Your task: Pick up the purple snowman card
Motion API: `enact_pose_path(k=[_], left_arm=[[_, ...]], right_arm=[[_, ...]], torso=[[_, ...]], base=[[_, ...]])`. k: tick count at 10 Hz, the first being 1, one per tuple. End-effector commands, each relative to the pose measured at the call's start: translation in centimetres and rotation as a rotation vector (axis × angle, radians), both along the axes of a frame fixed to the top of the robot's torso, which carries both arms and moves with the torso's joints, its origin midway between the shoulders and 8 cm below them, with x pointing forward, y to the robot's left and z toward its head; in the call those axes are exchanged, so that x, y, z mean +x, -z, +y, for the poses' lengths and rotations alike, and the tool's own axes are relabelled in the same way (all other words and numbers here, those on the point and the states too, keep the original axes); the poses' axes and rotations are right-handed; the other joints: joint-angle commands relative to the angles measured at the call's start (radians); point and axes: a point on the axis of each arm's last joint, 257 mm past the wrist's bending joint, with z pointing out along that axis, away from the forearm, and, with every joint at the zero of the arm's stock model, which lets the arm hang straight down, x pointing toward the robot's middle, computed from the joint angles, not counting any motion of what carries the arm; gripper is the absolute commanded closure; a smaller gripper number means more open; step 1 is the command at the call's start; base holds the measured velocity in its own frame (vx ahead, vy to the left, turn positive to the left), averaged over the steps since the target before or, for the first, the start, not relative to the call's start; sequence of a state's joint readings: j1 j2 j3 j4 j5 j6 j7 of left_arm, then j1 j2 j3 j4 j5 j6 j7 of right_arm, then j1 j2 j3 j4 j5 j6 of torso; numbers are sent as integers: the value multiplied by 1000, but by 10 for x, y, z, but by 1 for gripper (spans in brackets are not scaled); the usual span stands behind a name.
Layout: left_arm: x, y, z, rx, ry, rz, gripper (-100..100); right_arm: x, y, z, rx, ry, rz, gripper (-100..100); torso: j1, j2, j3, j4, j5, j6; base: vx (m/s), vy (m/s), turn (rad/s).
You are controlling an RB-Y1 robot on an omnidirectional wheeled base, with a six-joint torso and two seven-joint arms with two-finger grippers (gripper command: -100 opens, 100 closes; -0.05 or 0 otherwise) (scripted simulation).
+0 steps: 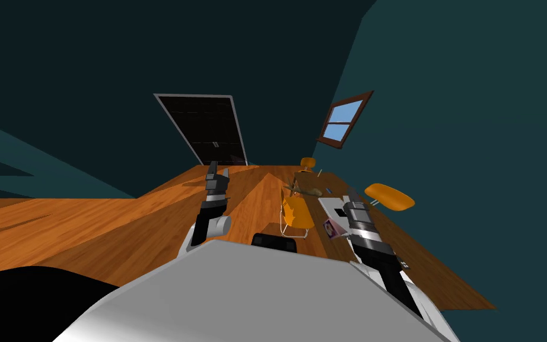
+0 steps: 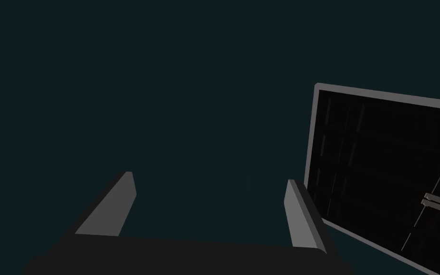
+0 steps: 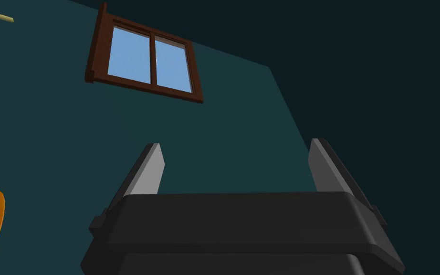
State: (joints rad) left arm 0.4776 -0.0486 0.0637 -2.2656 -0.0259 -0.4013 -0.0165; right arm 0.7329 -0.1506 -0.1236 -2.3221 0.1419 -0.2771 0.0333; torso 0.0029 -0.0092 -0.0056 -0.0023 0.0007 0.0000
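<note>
A small purple-pink card [image 1: 331,227] with a dark picture on it lies just left of my right forearm, beside a flat light grey sheet [image 1: 329,206]. My right gripper [image 1: 352,196] is raised beyond the card and not touching it. In the right wrist view the right gripper [image 3: 235,143] is open and holds nothing. My left gripper [image 1: 217,171] is held out ahead on the left, far from the card. The left wrist view has the left gripper [image 2: 209,179] open and holding nothing.
An orange chair [image 1: 296,215] stands just left of the card. A second orange chair [image 1: 390,196] is to the right, and a third [image 1: 308,162] stands farther back. Small brown clutter [image 1: 305,190] lies beyond the card. A dark framed door [image 1: 210,129] is ahead, over the wooden floor [image 1: 88,225].
</note>
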Motion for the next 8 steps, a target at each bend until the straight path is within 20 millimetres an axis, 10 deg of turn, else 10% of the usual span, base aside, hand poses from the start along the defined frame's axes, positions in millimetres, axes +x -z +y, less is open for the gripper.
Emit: enact_pose_path(k=[1, 8], left_arm=[[0, 0, 0, 0, 0, 0, 0], [0, 0, 0, 0, 0, 0, 0]], right_arm=[[-4, 26, -15, -27, 36, 81, -100], [-12, 47, -28, -49, 68, 152, -100]], torso=[[0, 0, 0, 0, 0, 0], [-1, 9, 6, 2, 0, 0]], base=[[81, 19, 166], [-3, -3, 10]])
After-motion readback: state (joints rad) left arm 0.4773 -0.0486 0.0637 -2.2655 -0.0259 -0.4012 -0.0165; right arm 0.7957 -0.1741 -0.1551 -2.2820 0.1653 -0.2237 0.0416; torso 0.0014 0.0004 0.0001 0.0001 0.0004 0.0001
